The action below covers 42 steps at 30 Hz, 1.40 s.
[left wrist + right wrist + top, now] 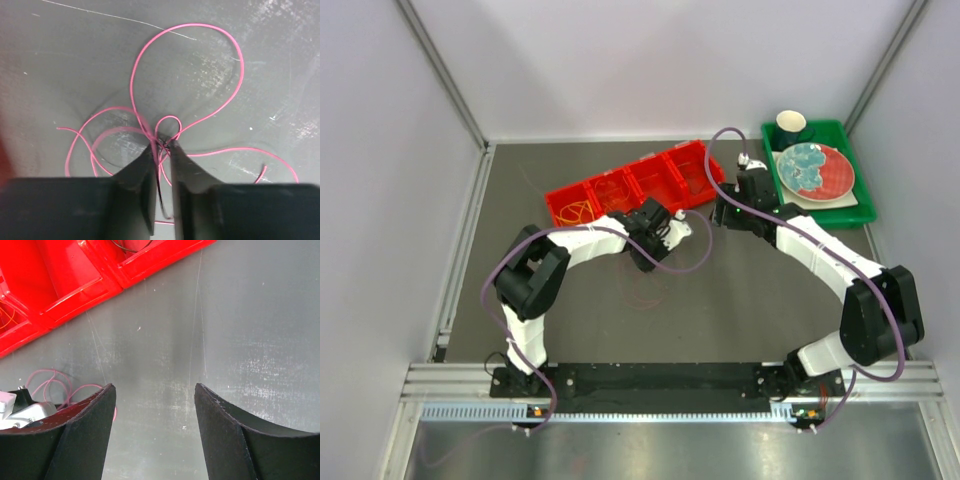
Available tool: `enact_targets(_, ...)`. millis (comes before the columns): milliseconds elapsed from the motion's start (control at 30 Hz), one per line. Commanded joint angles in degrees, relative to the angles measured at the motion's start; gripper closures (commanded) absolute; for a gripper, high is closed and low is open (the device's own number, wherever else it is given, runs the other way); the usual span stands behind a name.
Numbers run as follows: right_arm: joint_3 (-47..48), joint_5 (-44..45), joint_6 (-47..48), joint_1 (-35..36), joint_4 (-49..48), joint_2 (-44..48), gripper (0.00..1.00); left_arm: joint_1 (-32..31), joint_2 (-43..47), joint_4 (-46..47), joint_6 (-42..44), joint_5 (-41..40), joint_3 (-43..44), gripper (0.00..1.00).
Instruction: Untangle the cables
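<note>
Now the left gripper pinches the pink cable at its knot. The right gripper hangs wide open.

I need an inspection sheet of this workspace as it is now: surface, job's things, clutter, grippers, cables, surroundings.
Surface: dark grey table, scratched.
Job's things: pink cable looped and knotted on the table; yellow cable in the end compartment of the red bin.
Clutter: red bin; green tray holding plate and cup.
Grippers: left gripper shut on the pink cable at its knot; right gripper open, empty.
Cables: mauve hoses loop along both arms.
Surroundings: white walls; metal rail at the near edge.
</note>
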State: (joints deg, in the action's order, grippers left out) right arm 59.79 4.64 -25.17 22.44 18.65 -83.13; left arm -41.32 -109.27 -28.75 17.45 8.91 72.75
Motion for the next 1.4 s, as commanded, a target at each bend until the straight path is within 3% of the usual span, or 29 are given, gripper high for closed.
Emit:
enact_targets(0,2.52,0.01,-0.5,-0.29,-1.08,1.22,0.36,0.01,0.11,-1.22,-1.45,1.29,-0.77,0.92)
enact_targets(67,2.44,0.19,-0.58,-0.29,-1.08,1.39,0.36,0.01,0.03,-1.57,-2.24,1.46,-0.33,1.0)
enact_targets(900,2.17,8.63,0.21,-2.22,1.29,11.15,0.36,1.42,12.95,6.7,-20.7,-0.39,5.2,1.0)
enact_targets(1100,1.29,6.52,-0.06,-2.31,0.59,10.28,0.36,0.98,11.01,3.7,-22.46,3.66,0.21,1.0)
enact_targets(1233,1.82,5.64,-0.32,-2.31,0.59,9.4,0.36,-1.3,9.79,3.35,-22.56,0.95,-2.7,1.0)
enact_targets(1267,1.82,5.46,-0.32,-2.31,0.33,9.31,0.36,-1.83,9.61,3.53,-22.29,-0.98,-3.22,0.77)
enact_targets(1367,2.26,4.94,-0.41,-2.31,0.42,8.6,0.36,-3.15,8.64,4.23,-21.5,-1.96,-4.72,0.47)
